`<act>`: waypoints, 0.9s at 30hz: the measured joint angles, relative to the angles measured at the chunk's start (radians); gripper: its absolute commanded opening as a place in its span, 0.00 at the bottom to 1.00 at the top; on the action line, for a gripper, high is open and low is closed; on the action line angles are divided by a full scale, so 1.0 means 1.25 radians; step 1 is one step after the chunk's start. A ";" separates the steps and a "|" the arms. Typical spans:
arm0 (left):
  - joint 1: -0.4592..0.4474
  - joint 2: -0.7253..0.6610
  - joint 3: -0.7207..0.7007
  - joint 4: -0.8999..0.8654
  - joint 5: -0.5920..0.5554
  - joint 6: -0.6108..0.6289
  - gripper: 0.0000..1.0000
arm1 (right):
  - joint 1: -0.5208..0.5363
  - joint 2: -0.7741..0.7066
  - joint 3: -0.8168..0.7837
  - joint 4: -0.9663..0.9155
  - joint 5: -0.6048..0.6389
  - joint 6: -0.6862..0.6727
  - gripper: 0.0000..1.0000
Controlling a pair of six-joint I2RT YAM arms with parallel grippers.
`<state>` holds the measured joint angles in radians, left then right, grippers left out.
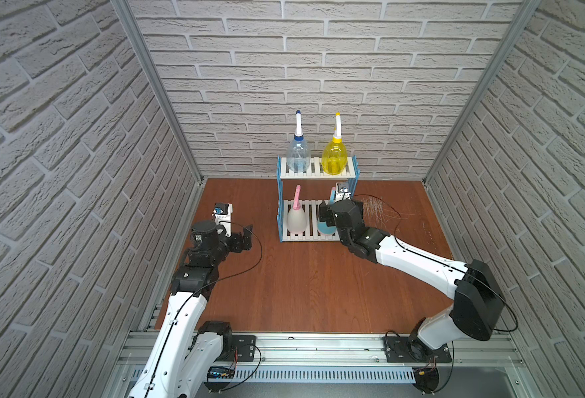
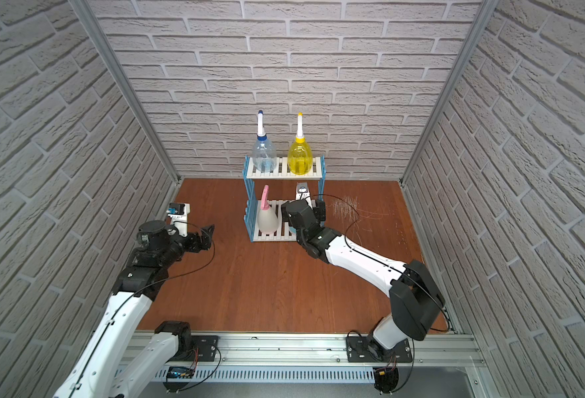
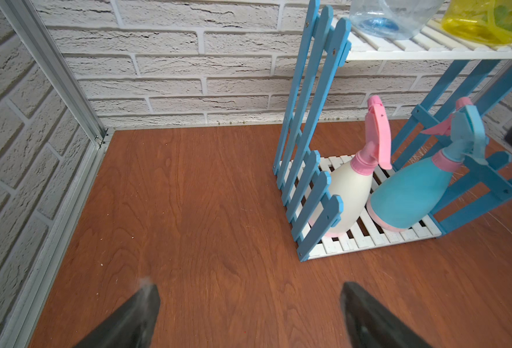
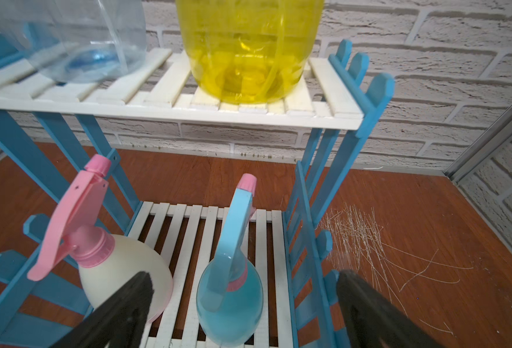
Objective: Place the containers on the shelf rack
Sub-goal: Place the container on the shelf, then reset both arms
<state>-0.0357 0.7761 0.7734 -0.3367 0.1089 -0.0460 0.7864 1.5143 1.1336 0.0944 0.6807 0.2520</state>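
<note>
The shelf rack (image 1: 318, 173) stands at the back of the table, with white slats and blue side frames. The clear container (image 1: 298, 156) and the yellow one (image 1: 334, 156) stand on its top shelf. On the lower shelf the cream-white container (image 1: 297, 220) stands left of the light blue one (image 4: 230, 301). My right gripper (image 4: 245, 277) is open at the front of the lower shelf. Its fingers stand wide on either side of the light blue container, with gaps. My left gripper (image 3: 248, 287) is open and holds nothing, over bare table left of the rack (image 3: 309, 192).
The wooden table (image 1: 311, 282) has pale scratch marks (image 4: 357, 235) just right of the rack. Brick-patterned walls and aluminium posts (image 1: 156, 89) close in the back and both sides. An aluminium rail (image 1: 318, 344) runs along the front edge.
</note>
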 measured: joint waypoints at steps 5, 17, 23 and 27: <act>0.000 -0.025 -0.012 0.002 -0.038 -0.005 0.98 | 0.000 -0.121 -0.067 0.006 0.000 -0.021 1.00; 0.013 0.018 -0.115 0.192 -0.224 -0.091 0.98 | -0.243 -0.292 -0.243 -0.004 -0.101 0.036 0.99; 0.074 0.142 -0.241 0.381 -0.283 -0.143 0.98 | -0.405 -0.342 -0.338 0.007 -0.166 0.046 0.99; 0.085 0.277 -0.297 0.532 -0.310 -0.139 0.98 | -0.483 -0.349 -0.404 0.028 -0.210 0.045 0.99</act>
<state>0.0708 1.1225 0.4023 0.3279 -0.2783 -0.2195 0.1829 1.0786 0.6285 0.1299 0.4179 0.3080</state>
